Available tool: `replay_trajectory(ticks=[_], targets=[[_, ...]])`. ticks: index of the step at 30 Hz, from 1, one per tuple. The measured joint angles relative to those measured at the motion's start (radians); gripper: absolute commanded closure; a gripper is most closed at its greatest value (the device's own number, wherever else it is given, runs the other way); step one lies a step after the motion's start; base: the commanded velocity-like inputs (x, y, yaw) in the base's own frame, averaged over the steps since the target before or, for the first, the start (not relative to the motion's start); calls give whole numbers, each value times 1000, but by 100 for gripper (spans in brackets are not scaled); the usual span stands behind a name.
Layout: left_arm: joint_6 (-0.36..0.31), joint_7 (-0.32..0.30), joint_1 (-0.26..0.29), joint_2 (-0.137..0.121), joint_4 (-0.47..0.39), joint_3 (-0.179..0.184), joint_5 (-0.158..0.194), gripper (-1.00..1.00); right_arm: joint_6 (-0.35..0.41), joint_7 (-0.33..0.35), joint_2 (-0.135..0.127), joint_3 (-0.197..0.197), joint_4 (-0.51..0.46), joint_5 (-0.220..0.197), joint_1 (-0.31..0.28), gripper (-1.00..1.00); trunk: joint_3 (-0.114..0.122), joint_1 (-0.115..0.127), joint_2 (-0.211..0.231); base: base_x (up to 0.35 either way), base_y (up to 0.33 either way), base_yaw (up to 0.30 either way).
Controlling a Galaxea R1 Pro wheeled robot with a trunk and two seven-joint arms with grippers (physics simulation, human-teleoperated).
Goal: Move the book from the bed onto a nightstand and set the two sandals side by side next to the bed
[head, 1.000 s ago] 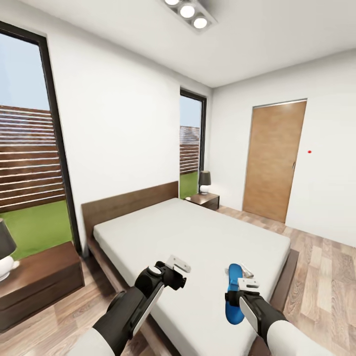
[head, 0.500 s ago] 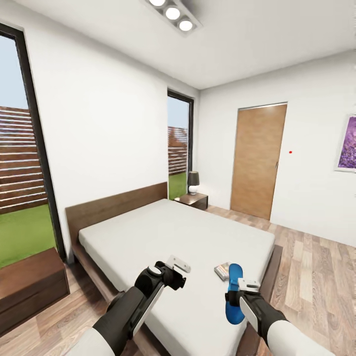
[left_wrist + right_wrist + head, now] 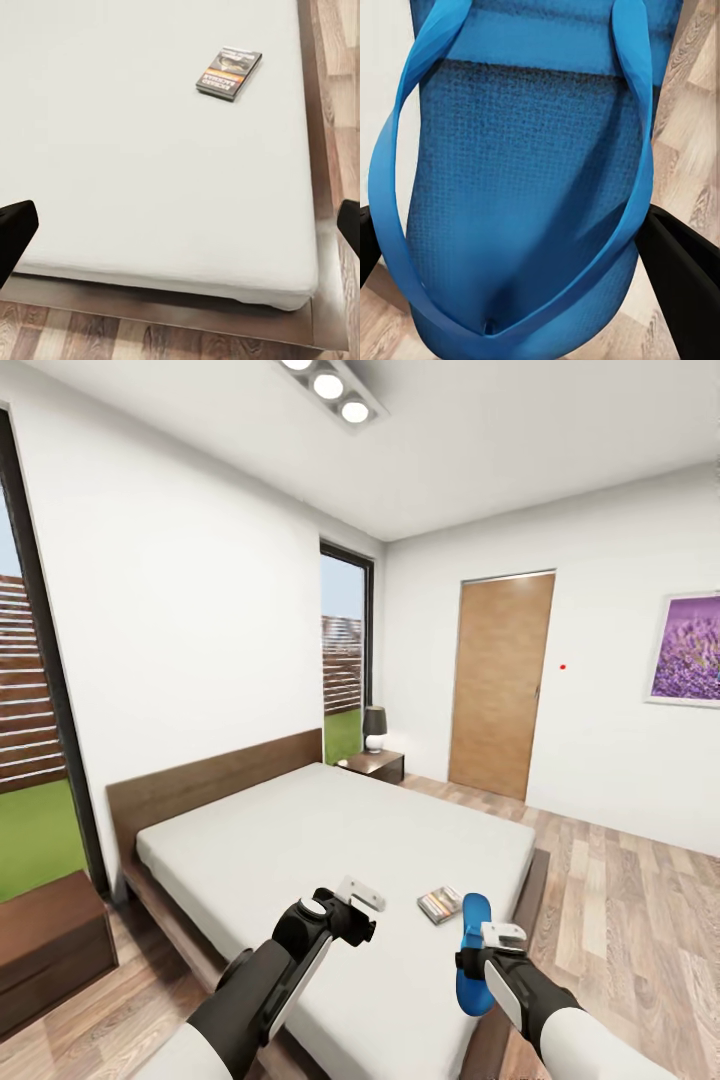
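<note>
Change: my head camera has swung right since 1 second ago; the purple flower picture (image 3: pixel 688 649) on the white wall now shows, the near dark wood nightstand (image 3: pixel 45 945) has slid toward the view's left edge, and the book has come into sight past the sandal; my arms hold the same pose.
Right gripper (image 3: pixel 487 950): clamped on 1 bright blue flat flip-flop sandal (image 3: pixel 473 954); it stands on end over the bed's foot corner; in the right wrist view its blue straps (image 3: pixel 406 187) run between my black fingers (image 3: pixel 684 277).
Left gripper (image 3: pixel 362 894): jaws apart, holding nothing, above the off-white mattress of the low dark-framed bed (image 3: pixel 330 840).
Book: small dark paperback with an orange band (image 3: pixel 439 904); flat on the mattress near the foot edge, between my 2 grippers and just beyond them; touching neither.
Far nightstand (image 3: pixel 375 764): beside the headboard, carrying a dark-shaded lamp (image 3: pixel 375 727).
</note>
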State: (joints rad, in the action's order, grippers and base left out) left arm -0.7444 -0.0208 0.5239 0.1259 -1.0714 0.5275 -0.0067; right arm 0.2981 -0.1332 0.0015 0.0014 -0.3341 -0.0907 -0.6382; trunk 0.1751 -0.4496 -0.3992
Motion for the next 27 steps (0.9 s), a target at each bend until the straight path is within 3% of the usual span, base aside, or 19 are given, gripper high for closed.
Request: replay_trajectory(ticks=[27], targets=[[6, 0, 0, 0, 0, 2, -1, -100, 0, 0, 0, -2, 0, 0, 0, 100, 0, 0, 0, 0, 0, -95]])
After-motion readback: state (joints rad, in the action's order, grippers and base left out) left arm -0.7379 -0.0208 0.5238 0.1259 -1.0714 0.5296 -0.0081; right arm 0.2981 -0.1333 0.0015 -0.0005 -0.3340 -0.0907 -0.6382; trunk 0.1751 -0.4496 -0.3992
